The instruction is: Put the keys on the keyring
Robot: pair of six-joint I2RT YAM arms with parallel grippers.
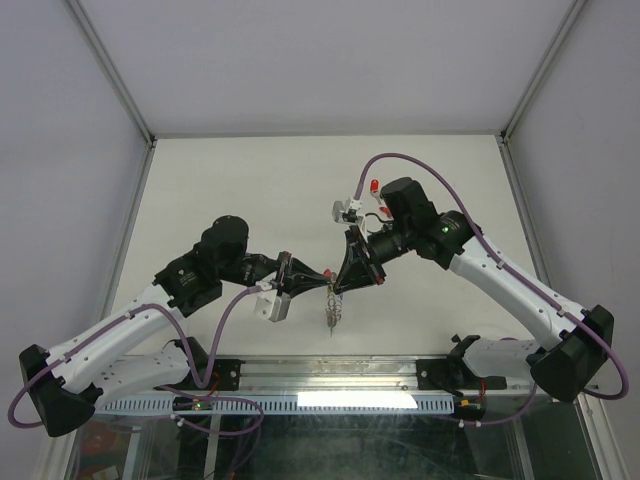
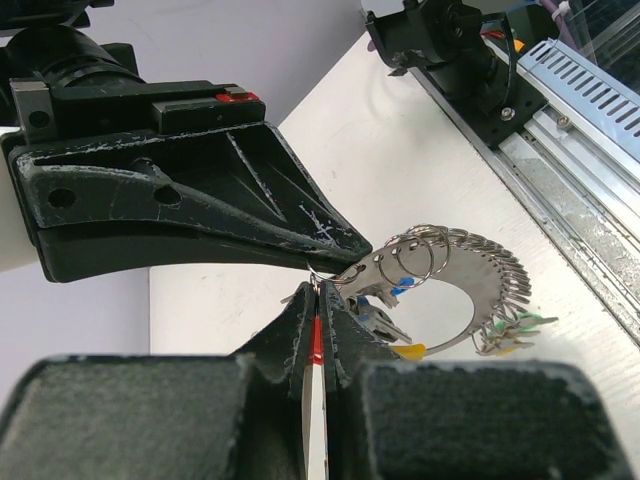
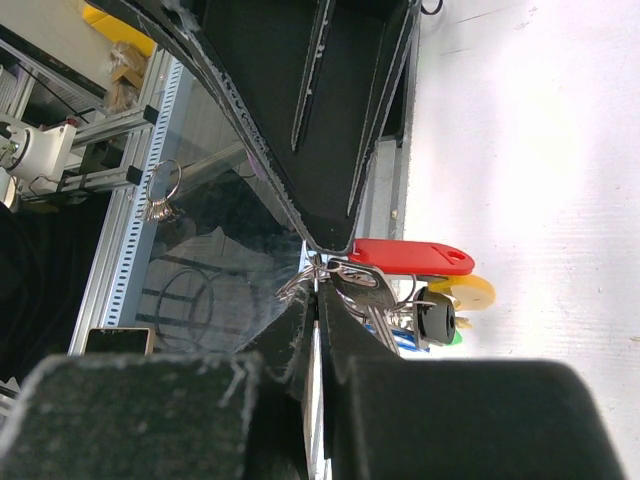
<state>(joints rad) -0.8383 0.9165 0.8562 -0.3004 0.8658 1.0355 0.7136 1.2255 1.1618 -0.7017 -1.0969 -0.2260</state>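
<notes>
Two grippers meet at centre of the top view, both pressed together: left gripper (image 2: 316, 305) on the red-tagged key (image 3: 410, 257), right gripper (image 3: 316, 292) on a wire loop of the keyring (image 2: 470, 290) (hanging just below the tips). Likely fault: either thin pinch slips and the bunch drops to the table (image 1: 420, 180).

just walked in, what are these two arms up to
Both arms meet tip to tip over the middle of the table. The left gripper is shut on a red tag, apparently a key's. The right gripper looks shut on one end of the keyring, a silvery crescent edged with small rings. Blue-tagged keys and green-tagged keys hang from it. They seem to be working the red-tagged key onto the ring; whether it is on cannot be told.
</notes>
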